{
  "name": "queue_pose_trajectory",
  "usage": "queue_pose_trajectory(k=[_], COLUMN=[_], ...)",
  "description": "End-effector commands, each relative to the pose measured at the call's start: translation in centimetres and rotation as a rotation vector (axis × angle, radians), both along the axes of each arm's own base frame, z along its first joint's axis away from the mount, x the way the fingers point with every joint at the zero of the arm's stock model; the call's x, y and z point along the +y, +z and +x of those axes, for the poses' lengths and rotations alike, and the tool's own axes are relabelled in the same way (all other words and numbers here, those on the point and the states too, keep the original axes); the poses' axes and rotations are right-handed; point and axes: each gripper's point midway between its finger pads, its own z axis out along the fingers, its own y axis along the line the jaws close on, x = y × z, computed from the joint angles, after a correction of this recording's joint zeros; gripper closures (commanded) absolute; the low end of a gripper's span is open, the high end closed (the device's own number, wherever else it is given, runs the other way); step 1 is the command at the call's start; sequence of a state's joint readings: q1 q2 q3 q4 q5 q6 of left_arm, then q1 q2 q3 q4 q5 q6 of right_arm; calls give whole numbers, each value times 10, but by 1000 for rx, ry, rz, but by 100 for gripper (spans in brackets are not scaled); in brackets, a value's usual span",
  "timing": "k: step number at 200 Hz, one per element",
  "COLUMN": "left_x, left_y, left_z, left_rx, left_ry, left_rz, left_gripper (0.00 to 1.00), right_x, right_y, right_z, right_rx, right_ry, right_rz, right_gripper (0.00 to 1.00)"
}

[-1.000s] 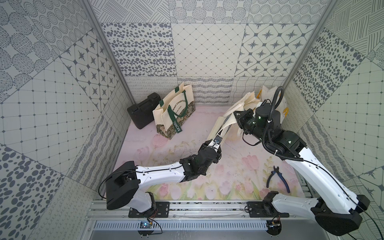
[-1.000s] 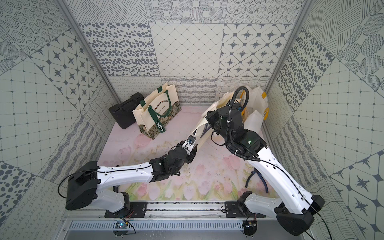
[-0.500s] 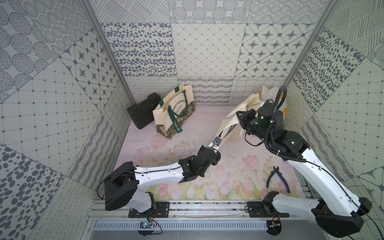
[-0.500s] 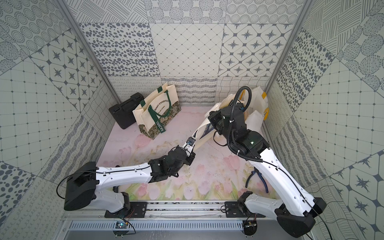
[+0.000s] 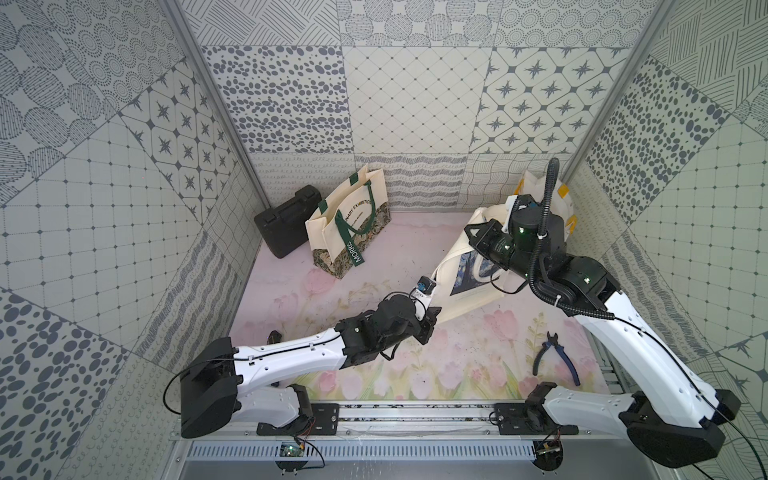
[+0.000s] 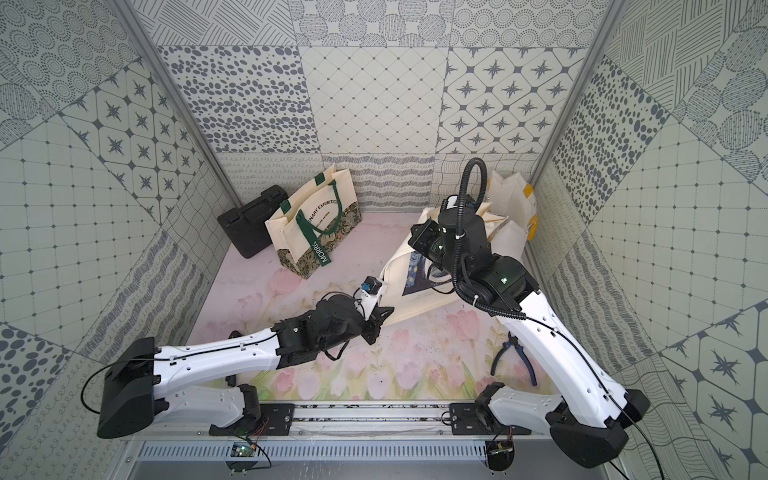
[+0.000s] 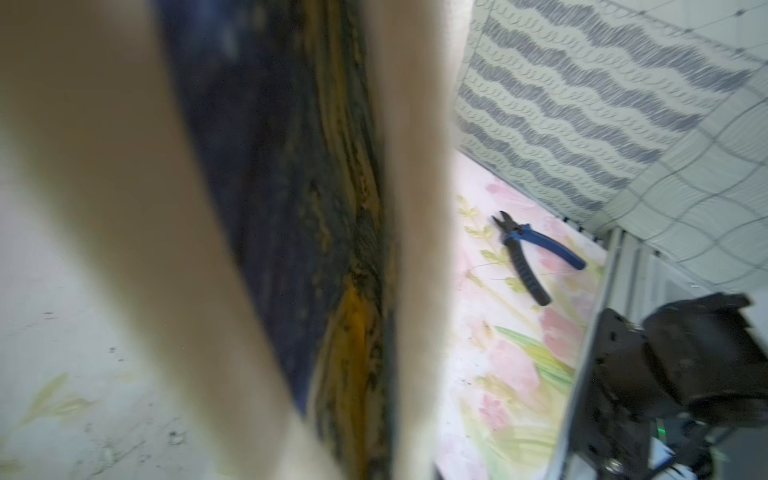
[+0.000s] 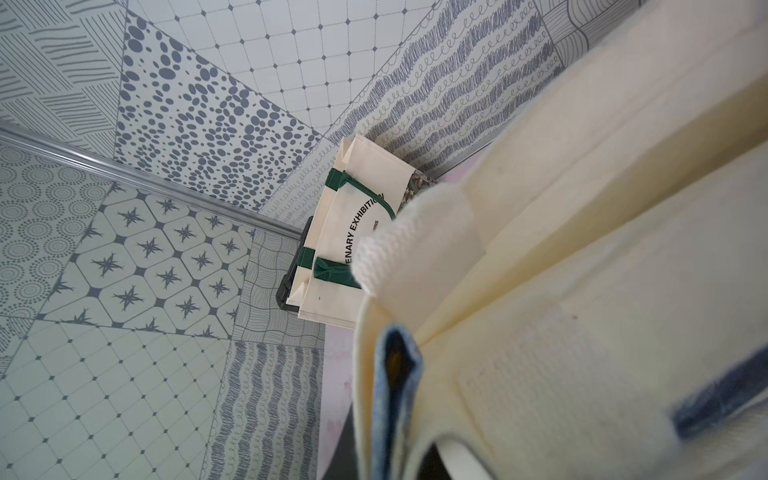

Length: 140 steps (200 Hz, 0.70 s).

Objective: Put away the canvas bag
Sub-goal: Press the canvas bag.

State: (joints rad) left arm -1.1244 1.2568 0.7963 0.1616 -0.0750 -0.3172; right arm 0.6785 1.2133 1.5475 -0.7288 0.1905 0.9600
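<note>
Readable print — both on one bag
Cream tote [image 5: 330, 228] with green handles: "…NARY EXHIBITION" in dark letters across its side; its hanging green strap [image 5: 354, 250] reads "MORRIS" in white

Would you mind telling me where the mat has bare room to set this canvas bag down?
Bare mat lies at the back centre, between the green-handled tote and the canvas bag, and along the front between the left gripper and the pliers. Both back corners are crowded: black case, cream bag.
</note>
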Motion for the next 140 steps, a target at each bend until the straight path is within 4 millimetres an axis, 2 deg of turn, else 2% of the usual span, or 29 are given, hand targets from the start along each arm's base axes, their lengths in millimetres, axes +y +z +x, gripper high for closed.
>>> queue_pose_trajectory(k=[1,15,29,53,69,84,95,107,115,124,140], left_x=[-21,-24,-26,-19,-10,-4,-3,-4,-4,-2,12], left_y=[20,25,28,29,32,35,38,36,31,22,-5], left_z=[-55,-57,-49,-14,17,41,52,56,55,51,43], left_rx=[363,435,514,623,653,687,714,758,791,832,886], left_ry=[-236,-261,-259,-211,-184,-178,-189,-199,-201,-193,-145], left_rz=[-210,-263,-324,-459,-550,-602,-635,-656,-666,-676,-704], left_gripper=[100,100,100,100,100,100,100,100,100,100,100], right_x=[22,31,40,52,58,59,60,63,67,74,88], right_y=[-14,-32,-52,-83,-86,-77,-72,-73,-80,-95,-135], right_z=[9,20,33,59,74,85,88,91,92,93,93], right_rx=[-3,38,76,130,120,93,79,81,99,130,218], right_ry=[97,113,117,109,97,72,66,74,91,121,183], right_rz=[-104,-154,-211,-290,-309,-311,-314,-312,-313,-317,-329], right_gripper=[100,100,100,100,100,100,100,100,100,100,100])
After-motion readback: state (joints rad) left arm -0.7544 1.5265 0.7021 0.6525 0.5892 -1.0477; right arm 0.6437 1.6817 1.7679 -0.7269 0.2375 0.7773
